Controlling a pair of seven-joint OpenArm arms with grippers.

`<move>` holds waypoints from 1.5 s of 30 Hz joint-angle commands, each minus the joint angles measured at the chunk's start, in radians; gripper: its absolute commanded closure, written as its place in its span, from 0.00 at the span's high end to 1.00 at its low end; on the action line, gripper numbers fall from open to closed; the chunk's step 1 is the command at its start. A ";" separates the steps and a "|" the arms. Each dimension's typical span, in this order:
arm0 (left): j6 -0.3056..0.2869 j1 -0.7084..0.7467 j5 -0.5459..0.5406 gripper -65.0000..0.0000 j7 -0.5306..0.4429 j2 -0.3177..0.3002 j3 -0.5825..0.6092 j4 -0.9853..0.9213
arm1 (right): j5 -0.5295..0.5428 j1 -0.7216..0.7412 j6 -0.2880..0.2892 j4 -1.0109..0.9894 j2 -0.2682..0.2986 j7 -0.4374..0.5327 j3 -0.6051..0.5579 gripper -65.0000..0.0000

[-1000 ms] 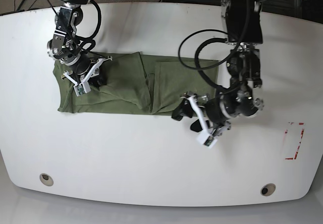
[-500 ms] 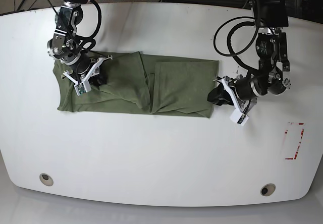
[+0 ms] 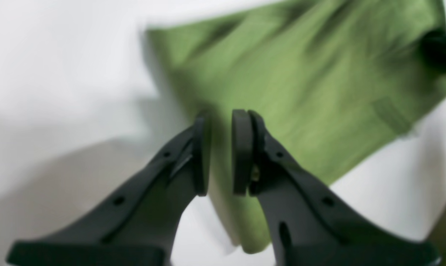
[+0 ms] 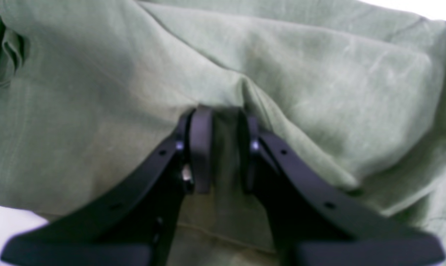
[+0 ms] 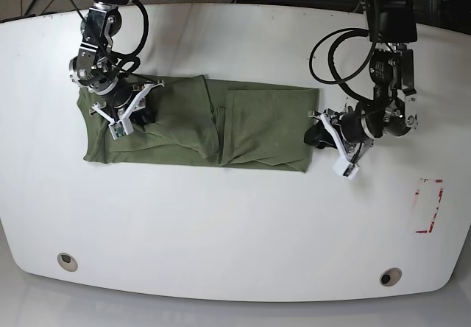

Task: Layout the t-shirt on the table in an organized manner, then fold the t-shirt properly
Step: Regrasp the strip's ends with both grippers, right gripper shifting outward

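Left wrist view: left gripper (image 3: 221, 151), jaws slightly apart, at the blurred edge of the t-shirt (image 3: 300, 96); whether it grips cloth cannot be told. Right wrist view: right gripper (image 4: 219, 147) pinching a fabric ridge. Base view: shirt spread across the table (image 5: 221, 224); red tape mark (image 5: 429, 206) far right, grommet holes (image 5: 68, 261) near.

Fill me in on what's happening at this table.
A two-arm robot is working on a green t-shirt that lies in a long folded strip on the white table. The right gripper pinches the cloth at one end. The left gripper sits at the opposite edge, jaws slightly apart, not visibly holding the shirt.
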 commanded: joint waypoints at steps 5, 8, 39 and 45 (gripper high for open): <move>-0.014 -0.052 0.069 0.12 -0.025 0.018 0.029 -0.041 | -0.024 -0.001 0.006 0.035 0.009 -0.048 0.003 0.22; -0.015 -0.054 0.084 0.12 -0.043 0.018 0.029 -0.067 | -0.024 0.005 0.006 0.073 0.009 -0.094 0.003 0.34; -0.017 -0.002 0.076 0.12 -0.057 -0.026 0.029 -0.076 | 0.477 0.177 0.006 0.079 0.127 -0.631 0.469 1.00; -0.017 -0.002 0.076 0.12 -0.057 -0.026 0.029 -0.076 | 0.548 0.185 0.006 -0.073 0.151 -0.613 0.469 1.00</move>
